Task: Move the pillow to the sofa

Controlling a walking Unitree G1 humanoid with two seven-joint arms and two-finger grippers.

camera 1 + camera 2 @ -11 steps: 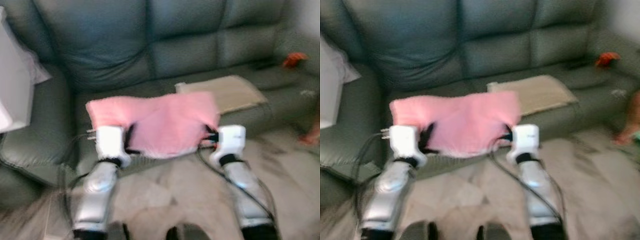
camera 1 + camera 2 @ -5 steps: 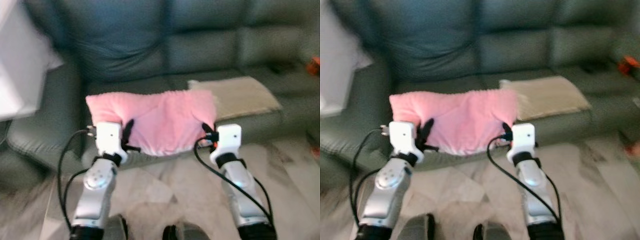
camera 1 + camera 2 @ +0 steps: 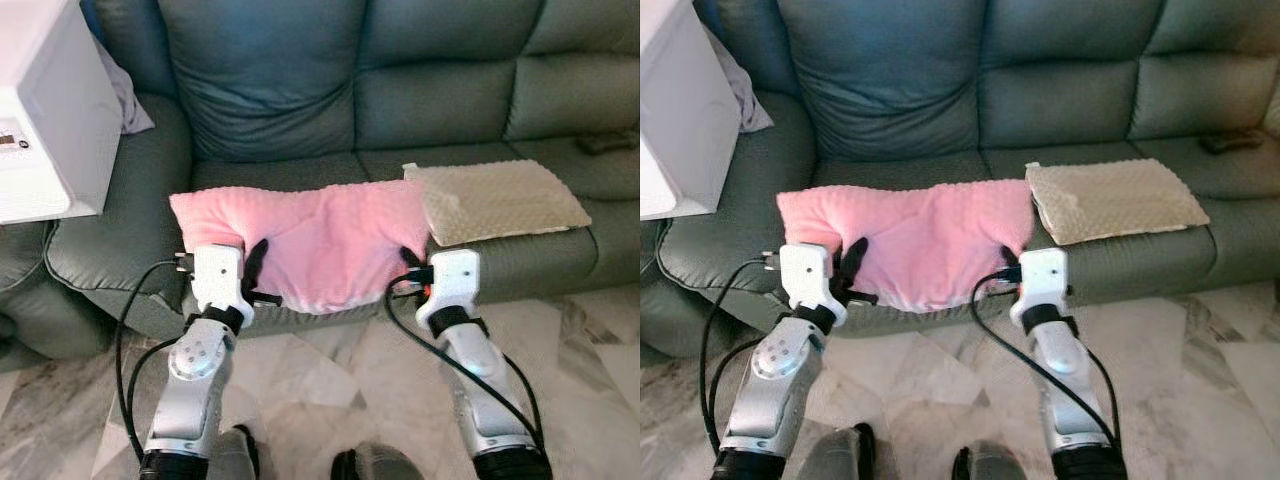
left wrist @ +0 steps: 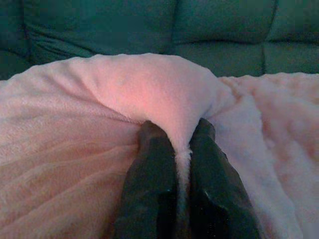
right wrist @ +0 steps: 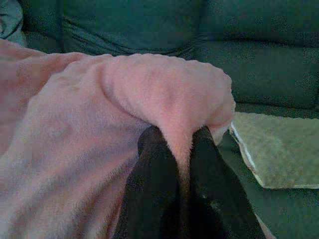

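A pink fleecy pillow hangs flat between my two arms, over the front edge of the dark green sofa seat. My left gripper is shut on its left edge, the black fingers pinching a fold of pink fabric. My right gripper is shut on the right edge in the same way, its fingers squeezing the fleece. The pillow's far side rests on or just above the seat cushion; I cannot tell which.
A beige textured pillow lies on the sofa seat right of the pink one. A white box-like appliance stands at the left over the armrest, grey cloth behind it. A dark small object lies far right on the seat. Marble floor below.
The camera has swung left and steadied, and the sofa sits closer and sharper. Both grippers keep their hold on the pink pillow, which stays stretched between them.
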